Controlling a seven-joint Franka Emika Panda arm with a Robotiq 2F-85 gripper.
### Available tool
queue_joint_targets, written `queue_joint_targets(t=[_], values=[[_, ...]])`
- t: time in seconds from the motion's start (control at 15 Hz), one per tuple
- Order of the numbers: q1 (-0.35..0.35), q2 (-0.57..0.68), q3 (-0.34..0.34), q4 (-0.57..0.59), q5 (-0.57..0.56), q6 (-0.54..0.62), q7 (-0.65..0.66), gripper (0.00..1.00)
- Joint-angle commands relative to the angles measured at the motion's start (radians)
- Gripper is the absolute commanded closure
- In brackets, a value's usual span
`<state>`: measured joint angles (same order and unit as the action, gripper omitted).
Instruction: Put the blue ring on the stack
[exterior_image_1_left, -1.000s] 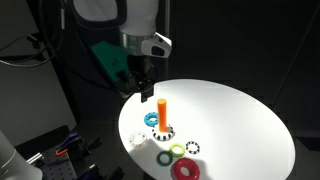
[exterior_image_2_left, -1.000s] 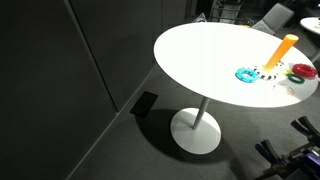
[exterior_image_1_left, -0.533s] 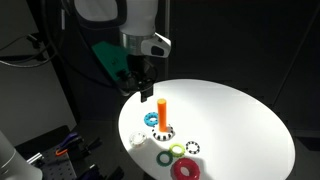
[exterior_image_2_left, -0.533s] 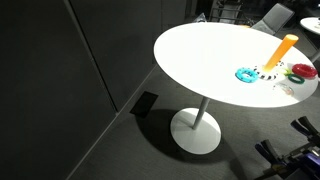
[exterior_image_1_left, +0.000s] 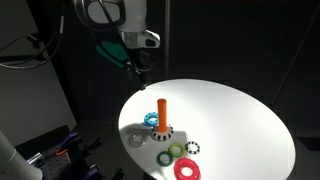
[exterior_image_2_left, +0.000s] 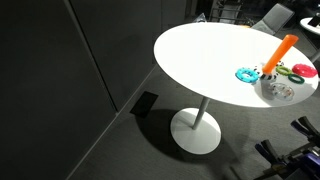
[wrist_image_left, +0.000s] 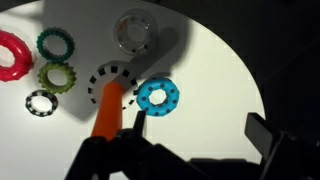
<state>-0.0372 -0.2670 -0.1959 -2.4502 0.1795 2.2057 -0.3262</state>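
Note:
The blue ring (exterior_image_1_left: 151, 120) lies flat on the white round table (exterior_image_1_left: 240, 115), touching the far-left side of the stack's base. It also shows in an exterior view (exterior_image_2_left: 246, 74) and in the wrist view (wrist_image_left: 157, 96). The stack is an upright orange peg (exterior_image_1_left: 160, 109) on a black-and-white toothed base (wrist_image_left: 108, 78); it also shows in an exterior view (exterior_image_2_left: 282, 51). My gripper (exterior_image_1_left: 138, 71) hangs well above the table's far-left edge, open and empty. In the wrist view its fingers (wrist_image_left: 200, 130) frame bare table just beside the blue ring.
Loose rings lie near the stack: a green one (wrist_image_left: 58, 75), a teal-green one (wrist_image_left: 55, 44), a larger red one (wrist_image_left: 10, 55), a black-and-white toothed one (wrist_image_left: 41, 101) and a clear one (wrist_image_left: 134, 30). The table edge (exterior_image_2_left: 175, 75) drops to dark floor.
My gripper has drawn back level from just above the peg toward the table's far edge. The rings and the stack have not moved.

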Motion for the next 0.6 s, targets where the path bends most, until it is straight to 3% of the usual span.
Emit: queue_joint_targets(t=[0.0,0.53], values=[[0.027,0.071,0.062,0.035,-0.001,0.051,0.032,0.00],[0.028,0.269,0.137,0.077,-0.089,0.213,0.089,0.00]])
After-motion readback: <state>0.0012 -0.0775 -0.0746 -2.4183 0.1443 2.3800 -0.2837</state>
